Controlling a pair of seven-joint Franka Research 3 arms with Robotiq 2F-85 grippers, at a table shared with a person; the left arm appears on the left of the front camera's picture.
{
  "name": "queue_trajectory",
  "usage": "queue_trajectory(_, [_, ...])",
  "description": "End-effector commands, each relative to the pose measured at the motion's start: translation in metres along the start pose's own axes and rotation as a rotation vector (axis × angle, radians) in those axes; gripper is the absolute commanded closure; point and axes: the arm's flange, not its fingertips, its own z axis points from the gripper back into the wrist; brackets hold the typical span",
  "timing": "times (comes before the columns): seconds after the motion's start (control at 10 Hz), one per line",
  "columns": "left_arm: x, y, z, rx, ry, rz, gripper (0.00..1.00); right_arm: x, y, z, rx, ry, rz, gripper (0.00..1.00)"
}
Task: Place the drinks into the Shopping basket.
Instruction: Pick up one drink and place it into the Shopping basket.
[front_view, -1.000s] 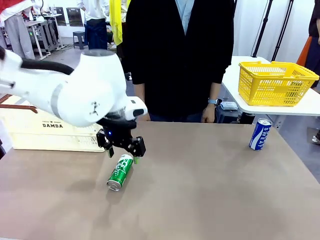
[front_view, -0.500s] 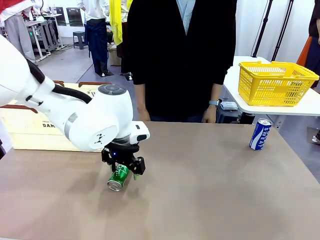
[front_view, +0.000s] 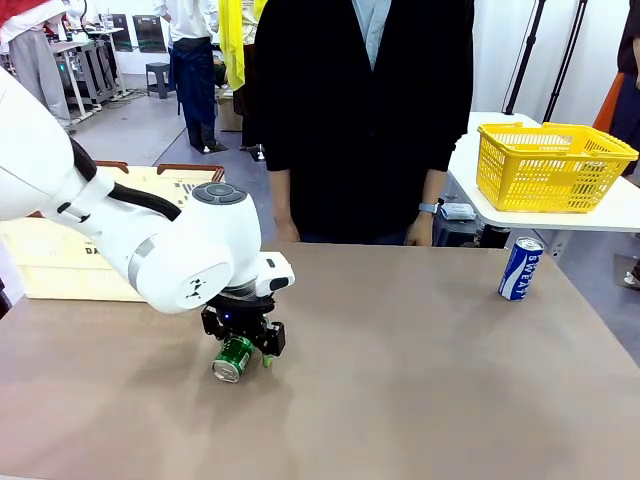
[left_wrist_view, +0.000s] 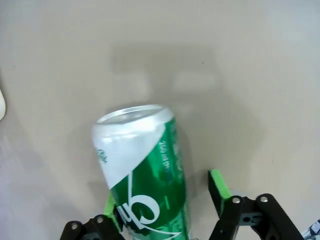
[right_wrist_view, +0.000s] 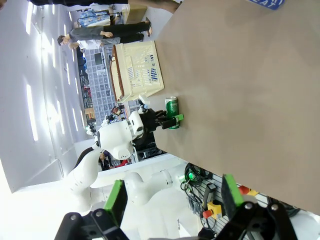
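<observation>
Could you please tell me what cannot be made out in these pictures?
Front view: the left arm hides much of the Shopping basket; contents unseen.
Left wrist view: the green can hides one of the fingers on the left gripper; contact unclear.
Right wrist view: the top edge cuts off the blue can.

Left arm (front_view: 170, 250) bent low, right gripper (right_wrist_view: 172, 200) spread wide.
The left arm comes in from its own side with the wrist turned down. The left gripper (front_view: 243, 352) points downward, jaws parted. The right gripper's jaws stand fully apart.
</observation>
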Motion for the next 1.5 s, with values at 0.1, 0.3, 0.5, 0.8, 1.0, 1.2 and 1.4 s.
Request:
queue_trajectory(0.1, [-0.003, -0.004, -0.006, 0.040, -0.023, 0.021, 1.00, 0.000, 0.004, 0.003, -0.004, 0.008, -0.007, 0.00])
queue_trajectory(0.3, [-0.005, -0.002, -0.004, 0.051, -0.038, 0.027, 1.00, 0.000, 0.004, 0.003, -0.004, 0.008, -0.007, 0.00])
queue_trajectory(0.5, [-0.008, -0.004, 0.003, 0.064, -0.048, 0.038, 1.00, 0.000, 0.004, 0.003, -0.004, 0.008, -0.007, 0.00])
queue_trajectory(0.8, [-0.014, -0.022, 0.088, 0.000, -0.080, 0.057, 1.00, 0.000, 0.004, 0.003, -0.004, 0.008, -0.007, 0.00])
queue_trajectory(1.0, [-0.027, -0.037, 0.189, -0.004, -0.103, 0.085, 1.00, 0.000, 0.004, 0.003, -0.004, 0.008, -0.007, 0.00])
queue_trajectory(1.2, [-0.040, -0.030, 0.262, 0.009, -0.101, 0.182, 1.00, 0.000, 0.004, 0.003, -0.004, 0.008, -0.007, 0.00])
queue_trajectory(1.4, [-0.054, -0.038, 0.265, 0.057, -0.166, 0.232, 1.00, 0.000, 0.004, 0.003, -0.004, 0.008, -0.007, 0.00])
